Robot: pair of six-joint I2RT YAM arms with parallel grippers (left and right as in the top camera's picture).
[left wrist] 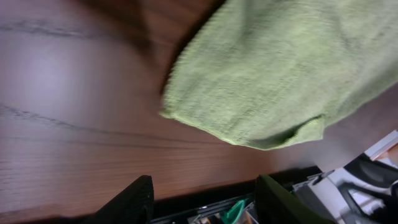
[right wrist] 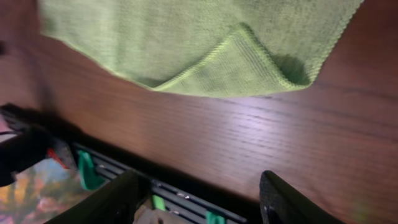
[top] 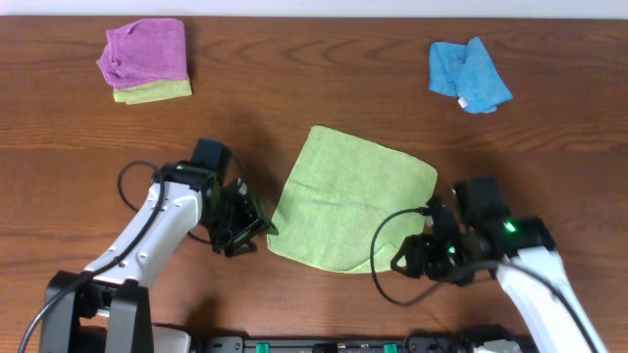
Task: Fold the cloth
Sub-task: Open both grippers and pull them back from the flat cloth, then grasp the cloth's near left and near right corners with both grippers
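A light green cloth (top: 348,196) lies flat on the brown table, its near right corner turned over into a small flap (right wrist: 239,65). My left gripper (top: 253,227) is open and empty, just left of the cloth's near left corner (left wrist: 180,112), apart from it. My right gripper (top: 417,257) is open and empty, just right of the cloth's near edge. The cloth fills the top right of the left wrist view and the top of the right one, and both fingers hang over the table top.
A purple cloth (top: 145,51) lies folded on a yellow-green one (top: 157,92) at the far left. A crumpled blue cloth (top: 467,75) lies at the far right. The table's front edge with a black rail (right wrist: 186,193) runs close below both grippers.
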